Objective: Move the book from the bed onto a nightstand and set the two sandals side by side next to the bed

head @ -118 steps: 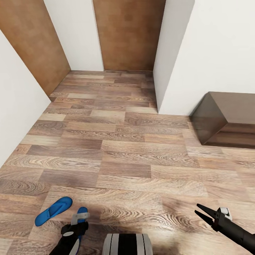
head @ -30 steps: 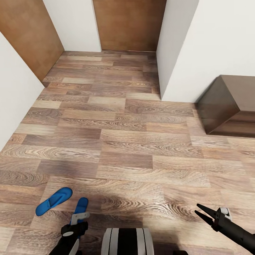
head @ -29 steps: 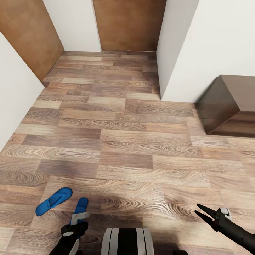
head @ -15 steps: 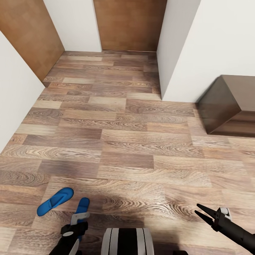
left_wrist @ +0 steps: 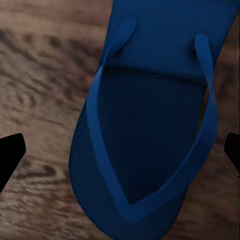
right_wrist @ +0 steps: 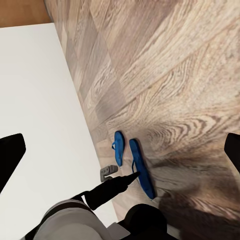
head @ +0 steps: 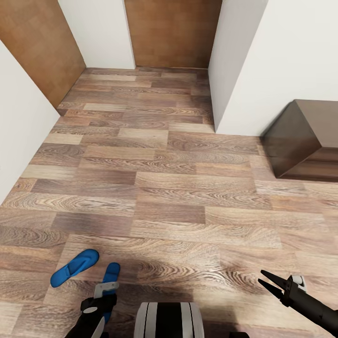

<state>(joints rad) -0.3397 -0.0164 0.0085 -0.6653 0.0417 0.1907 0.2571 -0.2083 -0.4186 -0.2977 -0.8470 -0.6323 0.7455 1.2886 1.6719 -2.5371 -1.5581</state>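
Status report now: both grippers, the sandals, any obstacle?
Left gripper open above one sandal. Right gripper open, empty. Other sandal on floor beside. No obstacle.

Bright, even rendered light with no glare. A soft dark shadow pools on the wood floor [head: 188, 220] near the robot. The left wrist close-up is dim and blurred.

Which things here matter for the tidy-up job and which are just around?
For the job:
- sandal lying free on the floor
- second sandal, right under the open left gripper

Just around:
- dark brown cabinet by the wall
- two brown doors
- right gripper, open and empty
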